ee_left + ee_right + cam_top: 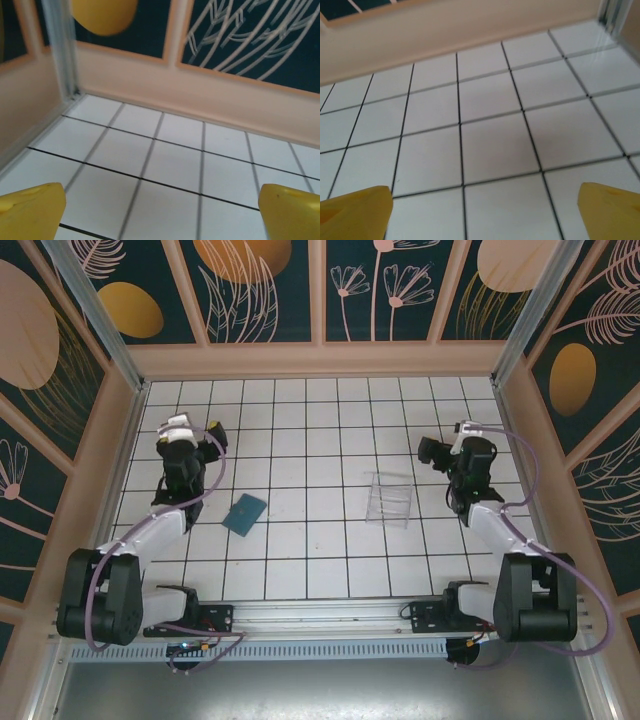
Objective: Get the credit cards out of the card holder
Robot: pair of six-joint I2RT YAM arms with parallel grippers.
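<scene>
- Presently the left gripper [162, 217] hangs over the tiles [170, 165] with its yellow fingers [30, 207] spread wide, released and grasping nothing; bare tile lies between them, and a wall [200, 95] stands beyond their tips
- Likewise the right gripper [485, 212] is released; its fingers [610, 210] sit far apart with bare tile between them
- From above, the wallet [244, 513] lies flat and closed on the tiles, right of the left fingers and nearer the arm bases, apart from them; it is much farther from the right fingers
- A clear box [388, 500] stands left of the right fingers, near but not touching; it sits between the wallet and those fingers, apart from both
</scene>
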